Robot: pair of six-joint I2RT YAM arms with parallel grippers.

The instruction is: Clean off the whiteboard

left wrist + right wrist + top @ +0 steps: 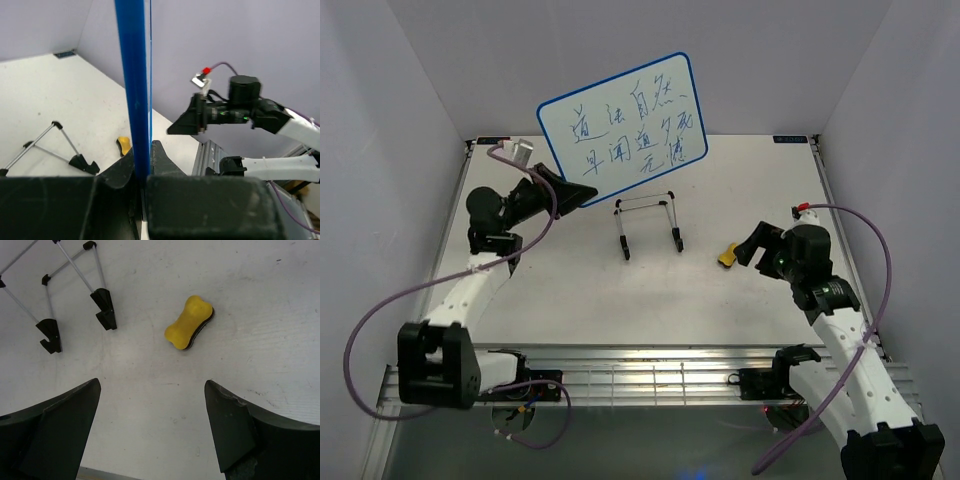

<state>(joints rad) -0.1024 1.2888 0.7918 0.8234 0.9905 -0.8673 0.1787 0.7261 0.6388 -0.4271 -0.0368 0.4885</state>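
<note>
The whiteboard (622, 125), blue-framed and covered in blue handwriting, is held up in the air above the back of the table. My left gripper (582, 192) is shut on its lower left edge; in the left wrist view the blue frame (133, 75) rises straight up from between the pinching fingers (162, 157). A yellow bone-shaped eraser (190, 322) lies on the table to the right of centre, also the eraser (727, 257). My right gripper (750, 250) hovers just right of it, open and empty, with the eraser ahead of its fingertips (227, 410).
A wire stand with black feet (648, 225) sits on the table under the raised board, also the stand (75, 300). White walls enclose the table on three sides. An aluminium rail (650, 375) runs along the near edge between the arm bases.
</note>
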